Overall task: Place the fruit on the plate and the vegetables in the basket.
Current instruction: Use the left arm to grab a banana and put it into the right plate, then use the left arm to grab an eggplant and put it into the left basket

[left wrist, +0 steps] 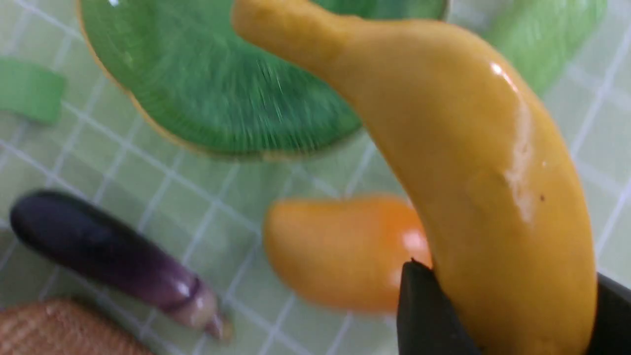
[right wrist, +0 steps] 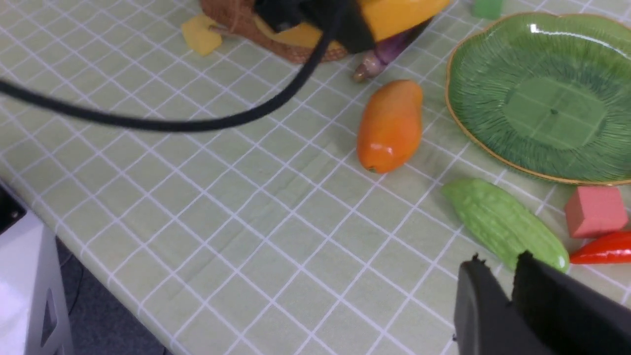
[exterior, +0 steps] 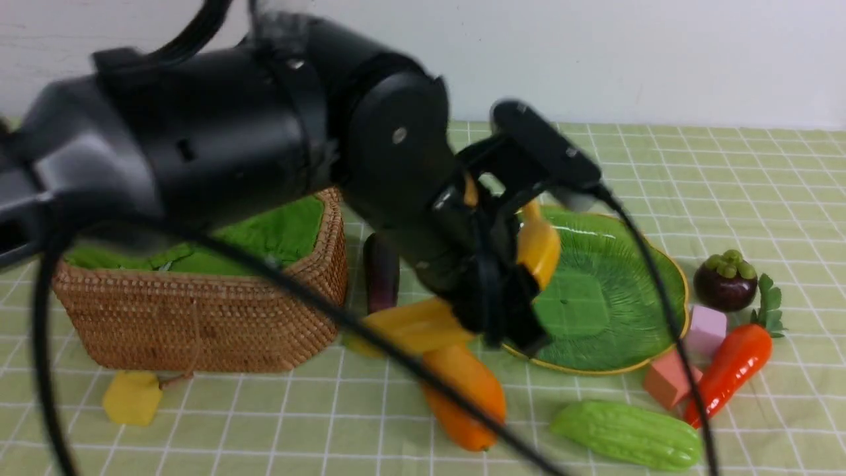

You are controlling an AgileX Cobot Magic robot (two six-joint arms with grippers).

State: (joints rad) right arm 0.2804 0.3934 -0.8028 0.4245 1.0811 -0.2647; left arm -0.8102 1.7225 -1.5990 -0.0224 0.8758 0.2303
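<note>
The left fingers (left wrist: 424, 315) are clamped on the banana (left wrist: 473, 162) near its middle, so its glossy length sticks out past them on both sides, one end toward the plate (left wrist: 207, 98), which lies ahead of and below the fingertips. That grip is the main worry. The skin looks slick and both ends are free, so the banana could pivot or slide out before it is over the dish. It would then fall onto the mango (left wrist: 340, 251), which lies on the bench (right wrist: 246, 222) right under the fingers, and either fruit might roll. The eggplant (left wrist: 98, 251) lies off to one side of the fingers, just beside the basket (exterior: 198, 317), and seems clear of the path. If the fingers let go too high or too near the rim, the banana may hit the scalloped edge, tip the dish or bounce off it. A black cable (exterior: 370, 344) hangs below the left arm and could brush the mango. The right fingers (right wrist: 542, 296) are nearly together and hold nothing, with the bitter gourd (right wrist: 503, 222) just beyond their tips, so they pose little risk for now.
</note>
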